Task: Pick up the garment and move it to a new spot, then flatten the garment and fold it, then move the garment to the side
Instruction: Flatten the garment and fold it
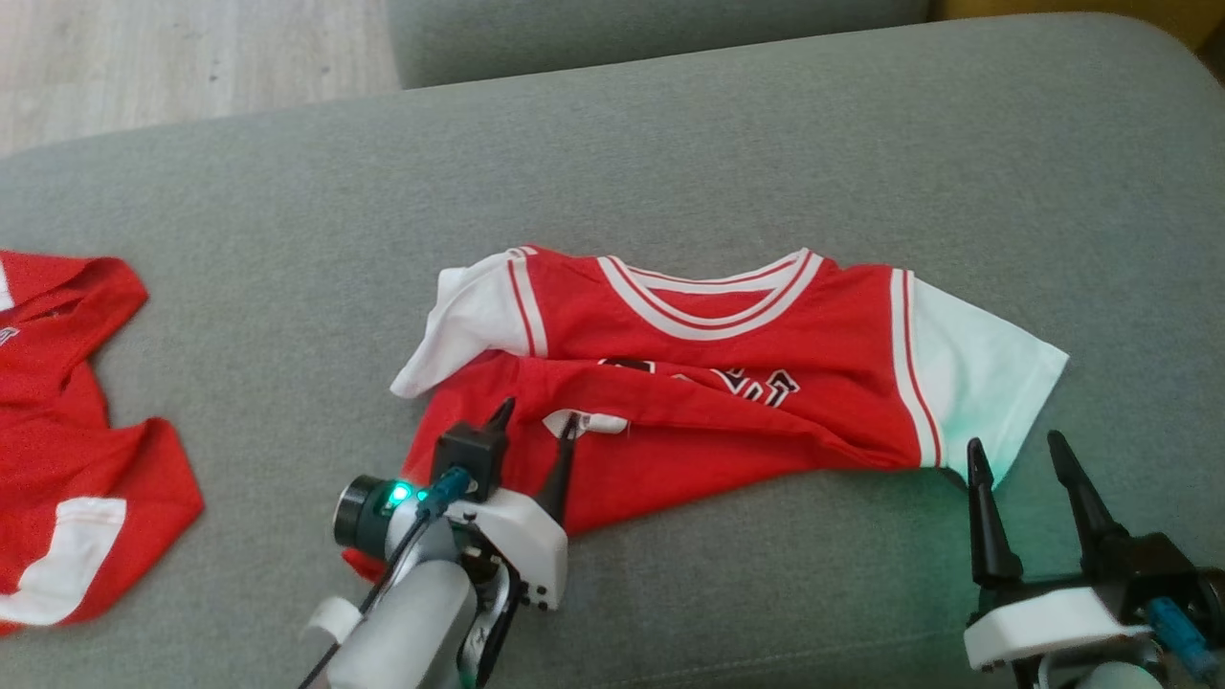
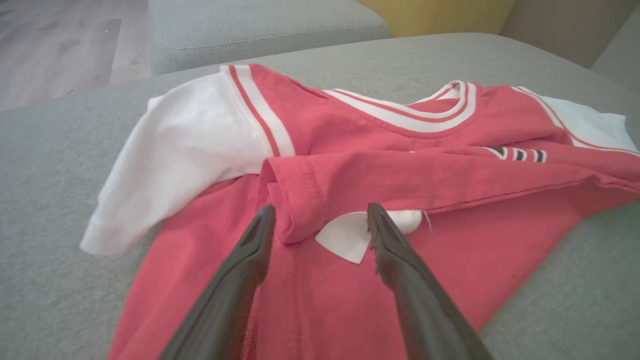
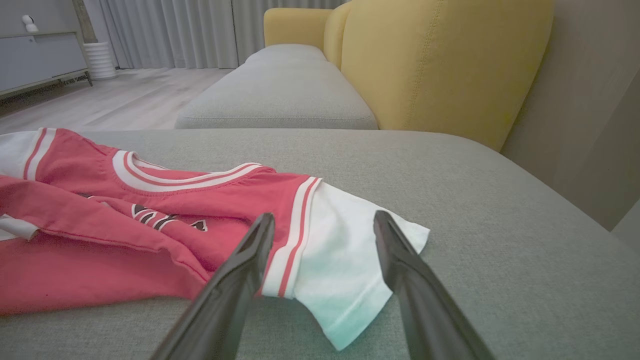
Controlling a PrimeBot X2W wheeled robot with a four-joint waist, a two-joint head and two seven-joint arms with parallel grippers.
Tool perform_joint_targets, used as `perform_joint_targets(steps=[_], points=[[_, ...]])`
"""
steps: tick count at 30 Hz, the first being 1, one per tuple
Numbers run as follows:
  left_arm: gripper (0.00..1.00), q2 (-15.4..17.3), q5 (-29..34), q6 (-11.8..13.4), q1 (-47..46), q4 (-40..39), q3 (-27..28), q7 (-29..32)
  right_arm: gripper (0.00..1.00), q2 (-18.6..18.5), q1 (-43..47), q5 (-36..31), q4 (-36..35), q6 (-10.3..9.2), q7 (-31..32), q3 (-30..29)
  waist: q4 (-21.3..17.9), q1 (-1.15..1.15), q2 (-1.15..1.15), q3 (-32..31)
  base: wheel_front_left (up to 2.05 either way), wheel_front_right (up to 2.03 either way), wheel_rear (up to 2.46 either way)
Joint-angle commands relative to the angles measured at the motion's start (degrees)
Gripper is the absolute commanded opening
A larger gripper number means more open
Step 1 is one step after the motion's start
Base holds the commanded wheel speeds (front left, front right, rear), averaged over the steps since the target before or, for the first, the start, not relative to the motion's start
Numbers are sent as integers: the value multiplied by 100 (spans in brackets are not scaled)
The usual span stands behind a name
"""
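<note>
1. The garment [image 1: 727, 383], a red jersey with white sleeves, lies on the grey cushion [image 1: 670, 144], collar on the far side and front facing up. Nothing lifts it.
2. It is only partly flat. Its lower hem [image 2: 300, 200] is turned up over the chest print, and the sleeve on its left side is rumpled and bent in on itself.
3. The left gripper [image 1: 537, 411] hangs over the garment's near left part, its fingers [image 2: 240, 280] spread wide either side of the turned-up hem corner and holding nothing.
4. The right gripper [image 1: 1014, 442] sits just off the garment's near right corner, fingers wide apart and empty, pointing at the white right sleeve [image 3: 345, 250].
5. Whether the left fingertips touch the cloth is hard to tell from these angles.
6. Judged from this, the work is at the flattening step. The first move to a new spot may be done, though nothing here proves it.
7. Left to do: pull the hem down, smooth the sleeve, fold, then shift the garment aside.
8. A second red garment [image 1: 57, 402] lies well to the left of it.
</note>
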Motion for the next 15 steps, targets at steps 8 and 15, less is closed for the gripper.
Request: perform_joint_targets(steps=[8,15], points=[[0,15,-327,107,-622,349,-118,-135,100,-54,-263,102,-165,43,-77,116,-97,0,0,31,0,0,0],[0,15,-898,-88,-578,296,-331,-79,100,-54,-228,149,-125,43,-77,27,7,0,0,-52,0,0,0]])
